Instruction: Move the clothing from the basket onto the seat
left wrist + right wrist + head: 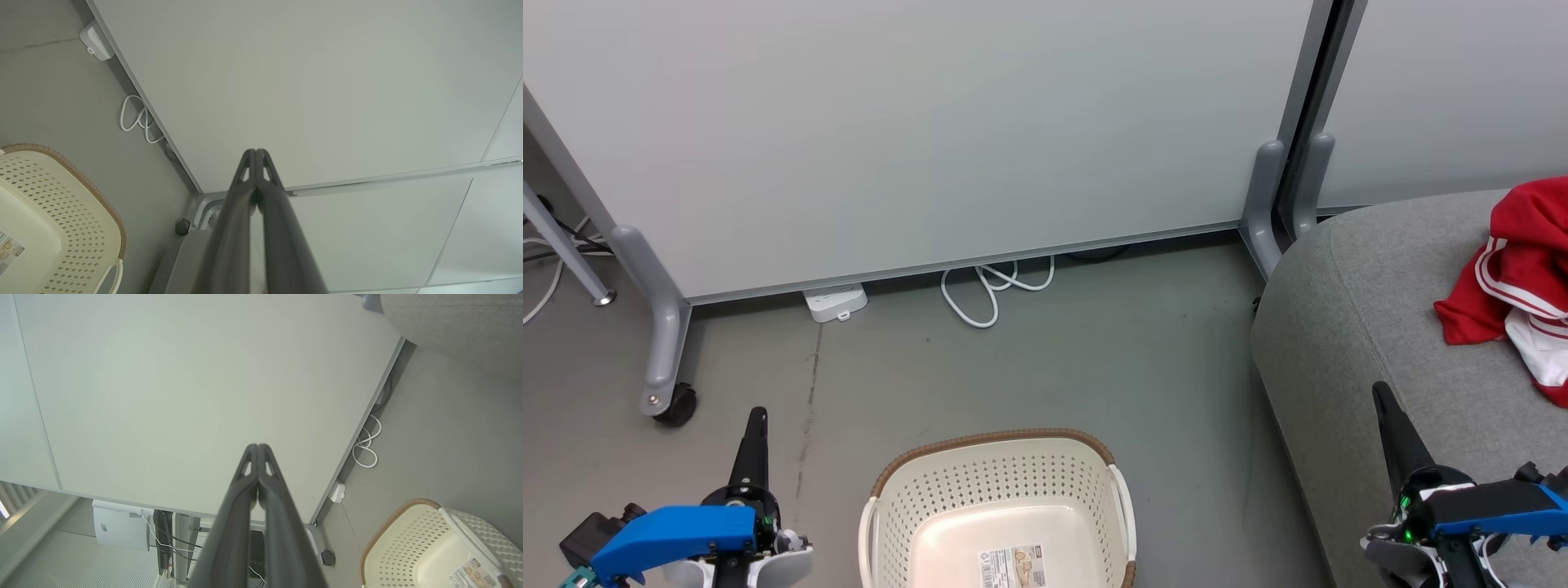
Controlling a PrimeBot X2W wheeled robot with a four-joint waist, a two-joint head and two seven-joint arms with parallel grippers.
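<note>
Office-like space: wheeled partition panels [931, 139], grey floor [1094, 367], power strip [835, 302], looped white cable [995, 287].

clothing [1527, 224]: red, with paired white stripes and a white panel
basket [980, 482]: cream, walls dotted with regular rows of small holes; rim [996, 436] brown, braided look; handles [1125, 506] white; label [1011, 566] white with tan print
seat [1364, 327]: light grey, fine fabric weave
floor [1094, 351]: mid grey, one dark crack line
partition [931, 122]: plain pale grey-green; legs [663, 327] grey
cable [980, 323], power strip [835, 302]: white
castor [678, 404]: black wheel, grey mount
left end effector [758, 415], right end effector [1380, 394]: dark fingers [754, 453], blue housing [670, 535], green light
</note>
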